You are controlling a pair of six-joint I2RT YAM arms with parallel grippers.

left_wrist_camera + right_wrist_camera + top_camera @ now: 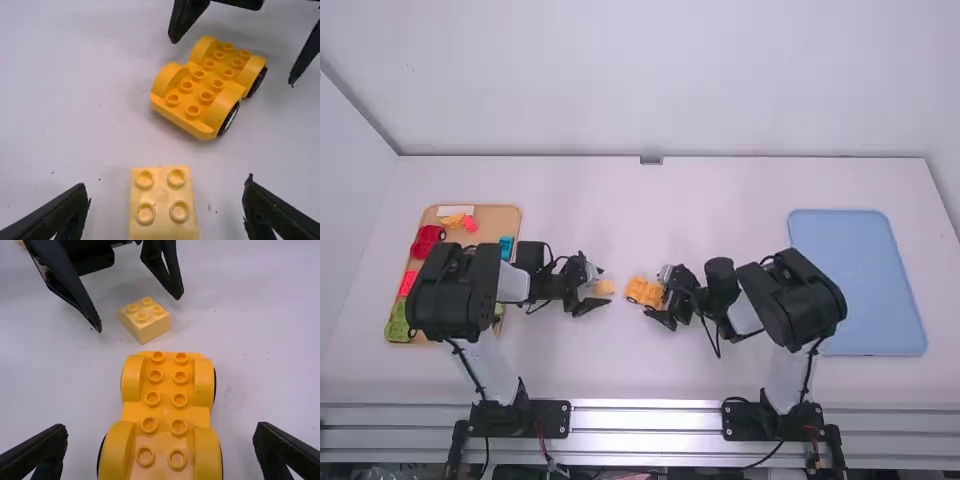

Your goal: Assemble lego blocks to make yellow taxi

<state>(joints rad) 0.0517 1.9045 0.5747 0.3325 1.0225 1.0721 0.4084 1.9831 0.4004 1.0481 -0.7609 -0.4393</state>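
Metal rail, near edge; left gripper, wide open, empty, straddles pale block; right gripper, wide open, empty, straddles yellow car base farther right

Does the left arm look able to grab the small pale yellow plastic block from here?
Probably yes. The left gripper is open, its fingers to either side of the block, with nothing else between. The deeper yellow wheeled plastic base stands apart from it, so shouldn't hinder.

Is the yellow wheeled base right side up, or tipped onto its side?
Upright: the yellow wheeled base sits on the table, its studs facing up and its black wheels low along its side.
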